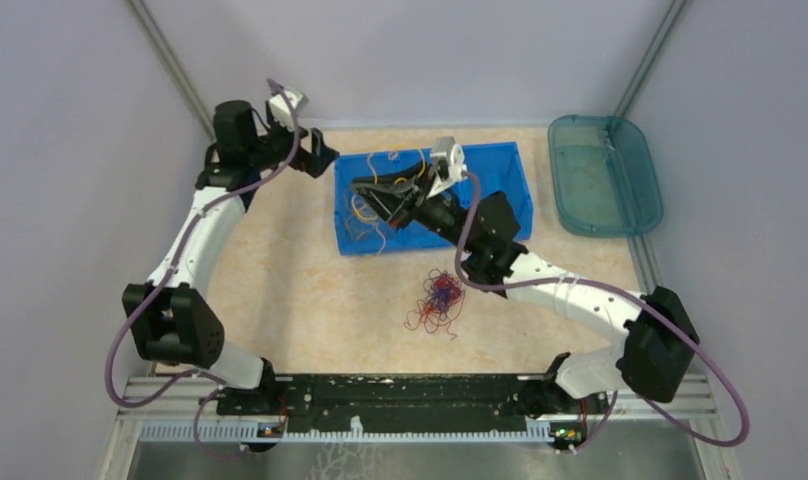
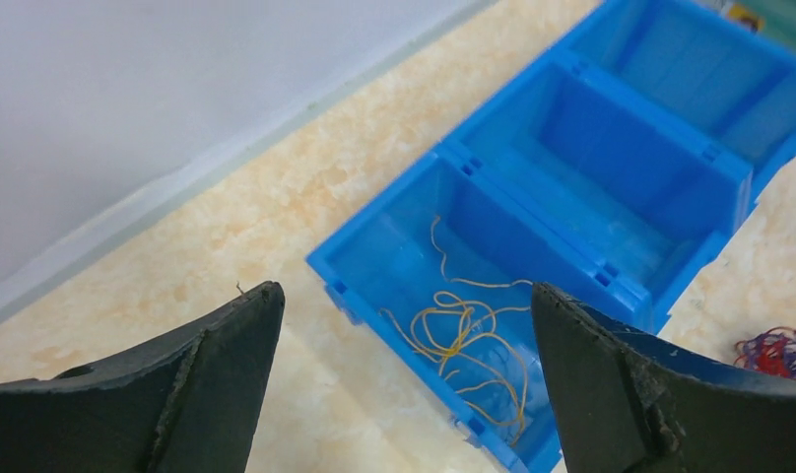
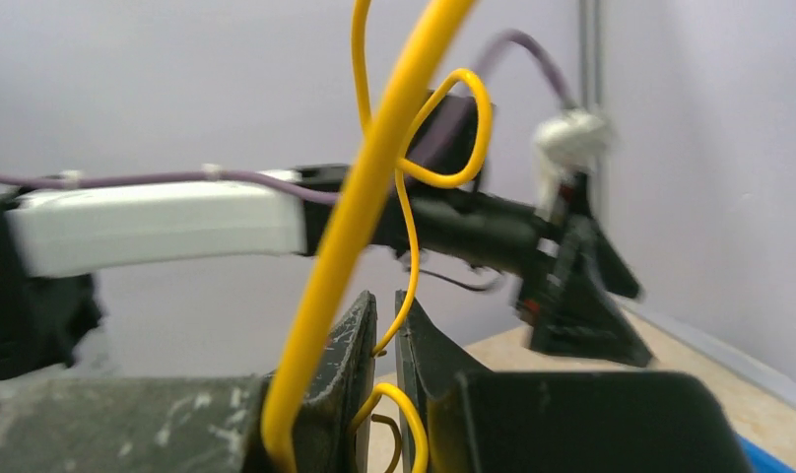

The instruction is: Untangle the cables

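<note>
**Right gripper [image 3: 384, 307] pinches a yellow cable [image 3: 369, 187] over the blue bin [image 1: 510, 185]**

Closest to the arm bases, a red and purple tangle [image 1: 438, 300] lies on the worktop [image 1: 290, 290]. Nothing is touching it.

A bit farther back sits the blue bin, which has three compartments in a row. Loose yellow cables [image 2: 463, 335] lie in the end compartment on the left. The left wrist view shows nothing in the other two.

The right gripper hangs over that bin. Its jaws are almost closed, with the yellow cable squeezed between them. The cable loops up past the wrist camera.

The left gripper [image 2: 404, 296] is by the far left corner of the bin. Its jaws are spread wide and it holds nothing.

Farthest back, on the right, a see-through teal tray [image 1: 605, 175] sits near the wall.

The cables look thin, light and bendy. I think they will flop, spring back and catch on each other, so a slow pull is safer than a quick tug. The best place to grab the tangle is probably a loop that sticks out at its edge, not the thick middle. A cable this thin could slip out, so it should sit well inside the jaws.
</note>
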Robot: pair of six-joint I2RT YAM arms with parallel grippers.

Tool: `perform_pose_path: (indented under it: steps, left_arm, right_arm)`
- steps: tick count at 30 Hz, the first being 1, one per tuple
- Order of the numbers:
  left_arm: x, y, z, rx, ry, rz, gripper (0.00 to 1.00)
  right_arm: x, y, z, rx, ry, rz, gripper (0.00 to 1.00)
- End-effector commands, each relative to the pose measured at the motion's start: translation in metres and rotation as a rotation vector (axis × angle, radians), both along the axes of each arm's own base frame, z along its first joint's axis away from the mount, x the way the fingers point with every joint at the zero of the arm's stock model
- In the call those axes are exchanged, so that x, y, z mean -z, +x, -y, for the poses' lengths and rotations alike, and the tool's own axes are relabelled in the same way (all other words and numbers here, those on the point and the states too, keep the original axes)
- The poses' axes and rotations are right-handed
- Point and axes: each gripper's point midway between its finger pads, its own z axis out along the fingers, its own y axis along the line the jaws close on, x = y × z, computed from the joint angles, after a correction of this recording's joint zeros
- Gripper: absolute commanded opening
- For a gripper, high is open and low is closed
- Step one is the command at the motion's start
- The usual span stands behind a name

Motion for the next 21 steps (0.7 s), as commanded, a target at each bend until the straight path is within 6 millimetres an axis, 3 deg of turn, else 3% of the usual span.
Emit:
perform_pose_path:
  steps: [1, 4, 8, 12, 14, 15, 16, 18, 21]
  left_arm:
    - [-0.075, -0.036, -0.017, 0.022, -0.115, 0.034, 1.00]
    - [-0.093, -0.049, -0.035, -0.026, -0.129, 0.047, 1.00]
    - [-0.108, -0.068, -0.049, -0.061, -0.136, 0.071, 1.00]
    - [-0.114, -0.075, -0.056, -0.103, -0.139, 0.073, 1.00]
    - [-0.111, -0.076, -0.057, -0.109, -0.140, 0.045, 1.00]
    - [-0.108, -0.076, -0.057, -0.114, -0.144, 0.024, 1.00]
    - [-0.106, -0.077, -0.058, -0.117, -0.146, 0.011, 1.00]
    - [-0.102, -0.076, -0.059, -0.126, -0.146, -0.010, 1.00]
    - [-0.103, -0.076, -0.062, -0.136, -0.138, 0.003, 1.00]
  right_arm:
    - [-0.017, 0.037, -0.005, 0.017, -0.019, 0.017, 0.13]
    - [-0.011, 0.072, -0.015, 0.068, -0.074, 0.028, 0.13]
    - [0.012, 0.121, -0.030, 0.122, -0.150, 0.006, 0.13]
    - [0.080, 0.184, -0.055, 0.201, -0.340, -0.115, 0.13]
    - [0.134, 0.210, -0.063, 0.245, -0.499, -0.239, 0.12]
    - [0.143, 0.223, -0.066, 0.276, -0.549, -0.290, 0.13]
    - [0.180, 0.229, -0.065, 0.290, -0.649, -0.378, 0.14]
    - [0.213, 0.235, -0.063, 0.312, -0.760, -0.482, 0.21]
    - [0.239, 0.232, -0.054, 0.349, -0.834, -0.560, 0.29]
